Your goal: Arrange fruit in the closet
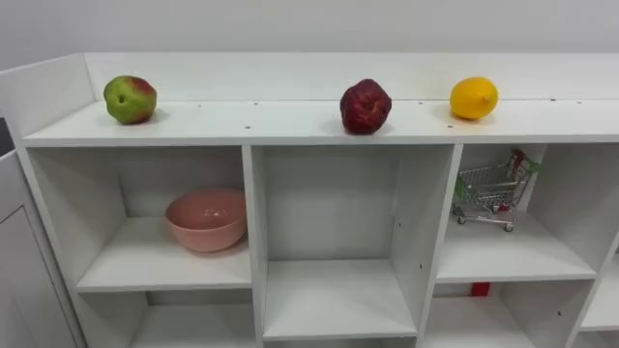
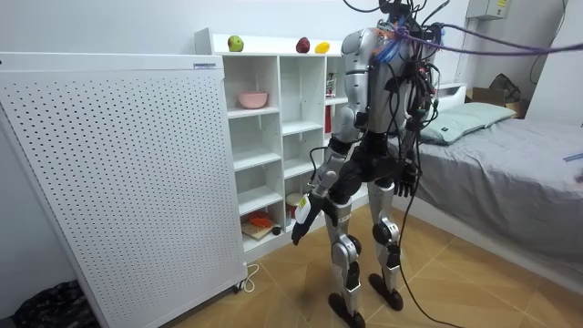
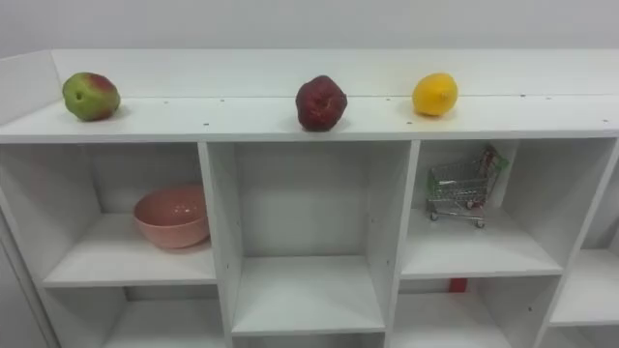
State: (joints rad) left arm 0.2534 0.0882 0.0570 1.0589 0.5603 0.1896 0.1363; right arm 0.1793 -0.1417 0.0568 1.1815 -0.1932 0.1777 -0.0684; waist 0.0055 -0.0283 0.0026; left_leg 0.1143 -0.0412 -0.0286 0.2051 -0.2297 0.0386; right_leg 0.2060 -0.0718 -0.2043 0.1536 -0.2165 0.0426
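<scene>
Fruit sits in a row on the closet [image 1: 290, 124] top board, well apart. Left: apple [image 1: 130, 100], green with a red blush, near the side wall. Middle: dark red fruit [image 1: 366, 106], lumpy and dull-skinned, over the centre column. Right: lemon [image 1: 474, 98], bright yellow and smooth. Upper left compartment: pink bowl [image 1: 207, 219], upright. Upper right compartment: small wire cart [image 1: 493, 191].

Robot stands facing the closet, arms down. Left hand [image 2: 301, 228] hangs low by its thigh, fingers loose, empty. Right hand [image 2: 404, 187] hangs at hip, fingers relaxed, holding nothing.
</scene>
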